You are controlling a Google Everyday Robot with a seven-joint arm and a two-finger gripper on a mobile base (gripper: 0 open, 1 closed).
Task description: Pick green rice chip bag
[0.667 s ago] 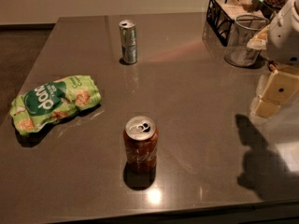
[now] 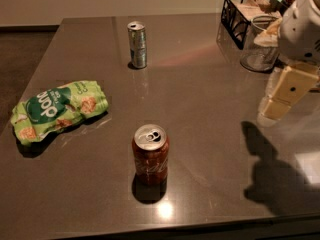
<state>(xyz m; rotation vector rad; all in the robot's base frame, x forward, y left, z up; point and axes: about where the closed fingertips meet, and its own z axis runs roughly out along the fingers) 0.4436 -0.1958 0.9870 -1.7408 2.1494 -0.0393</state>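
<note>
The green rice chip bag [image 2: 57, 109] lies flat on the dark table [image 2: 210, 99] near its left edge, wrinkly light green with a dark green oval logo and orange chip pictures. My gripper [image 2: 286, 91] hangs at the far right of the camera view, above the table's right side, far from the bag. It holds nothing that I can see. Its shadow falls on the table below it.
A red soda can [image 2: 150, 154] stands upright in the front middle. A slim silver can [image 2: 137, 44] stands at the back middle. A black wire basket [image 2: 240, 14] and a clear glass container [image 2: 257, 46] stand at the back right, close to my arm.
My gripper has shifted slightly to the left on the right side. The bag and both cans have not moved.
</note>
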